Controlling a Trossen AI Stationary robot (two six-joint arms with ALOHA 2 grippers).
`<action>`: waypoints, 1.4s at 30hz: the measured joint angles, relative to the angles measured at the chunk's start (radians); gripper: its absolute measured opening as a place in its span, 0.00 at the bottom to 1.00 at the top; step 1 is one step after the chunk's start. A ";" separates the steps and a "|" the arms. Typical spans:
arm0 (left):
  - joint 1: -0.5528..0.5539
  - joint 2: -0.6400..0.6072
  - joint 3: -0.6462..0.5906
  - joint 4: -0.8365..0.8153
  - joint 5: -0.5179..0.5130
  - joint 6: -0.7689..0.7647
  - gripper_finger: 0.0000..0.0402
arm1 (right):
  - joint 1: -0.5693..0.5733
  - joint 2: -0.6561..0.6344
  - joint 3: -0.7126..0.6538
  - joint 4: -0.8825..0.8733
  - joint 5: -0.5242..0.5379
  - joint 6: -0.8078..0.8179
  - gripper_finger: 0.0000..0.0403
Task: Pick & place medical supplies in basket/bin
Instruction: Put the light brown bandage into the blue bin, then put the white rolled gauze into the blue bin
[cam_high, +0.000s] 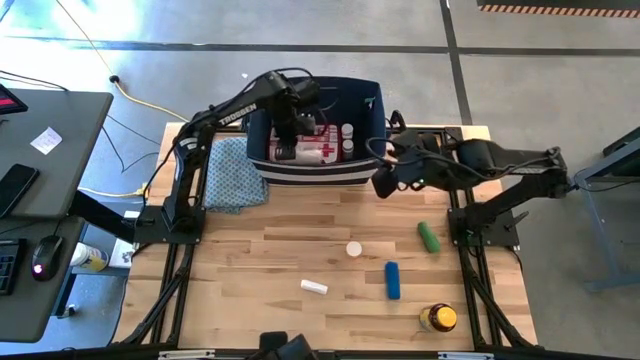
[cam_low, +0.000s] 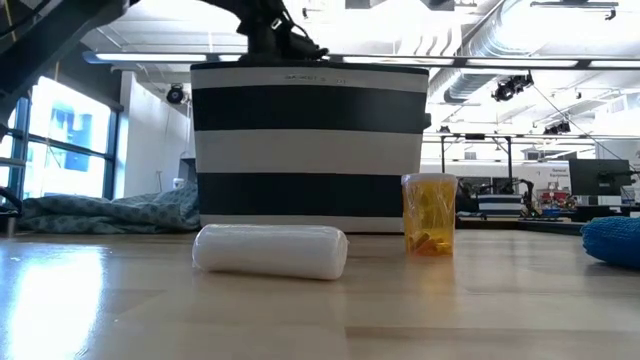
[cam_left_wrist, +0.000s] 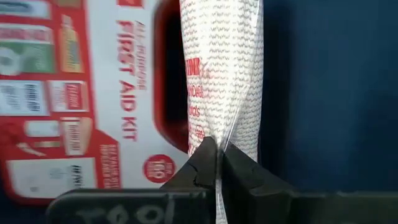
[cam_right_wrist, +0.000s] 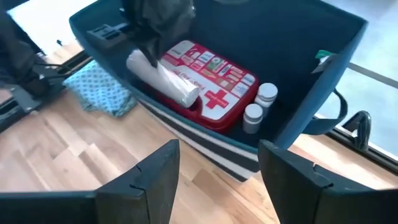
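The navy bin (cam_high: 372, 105) stands at the table's far middle. In it lie a red first-aid kit (cam_right_wrist: 214, 78) and two small white bottles (cam_right_wrist: 260, 104). My left gripper (cam_high: 285, 130) reaches down into the bin beside the kit, shut on a white wrapped roll (cam_right_wrist: 166, 79). My right gripper (cam_right_wrist: 217, 180) hovers open over the table by the bin's near right corner, with nothing between its fingers. On the table lie a green cylinder (cam_high: 428, 236), a blue cylinder (cam_high: 392, 280), a white tube (cam_high: 314, 287), a white-capped amber pill bottle (cam_high: 354, 249) and a yellow-capped amber bottle (cam_high: 438, 318). My left gripper pinches the thin clear wrapper at the roll's end (cam_left_wrist: 219, 138) between its two fingertips (cam_left_wrist: 202, 163), coming from above and pointing down. The roll stretches away from the fingers over the kit's edge (cam_left_wrist: 171, 93) and the bin's floor. Whether its far end rests there, I cannot tell.
A blue-green patterned cloth (cam_high: 235, 172) lies on the table left of the bin. In the low view the white tube (cam_low: 270, 250) and the amber pill bottle (cam_low: 430, 213) stand before the striped bin wall (cam_low: 310, 150). Bare wood lies between the bin and the loose supplies.
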 joint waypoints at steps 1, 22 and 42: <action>0.000 0.000 -0.012 0.002 0.000 -0.003 0.10 | 0.005 -0.001 0.000 0.000 0.000 0.000 0.52; 0.000 -0.001 -0.026 0.004 0.031 -0.212 0.67 | 0.030 -0.003 0.000 -0.009 0.034 0.022 0.52; 0.000 -0.171 -0.026 0.127 -0.025 -0.264 0.35 | 0.005 -0.003 0.000 0.046 0.031 -0.003 0.52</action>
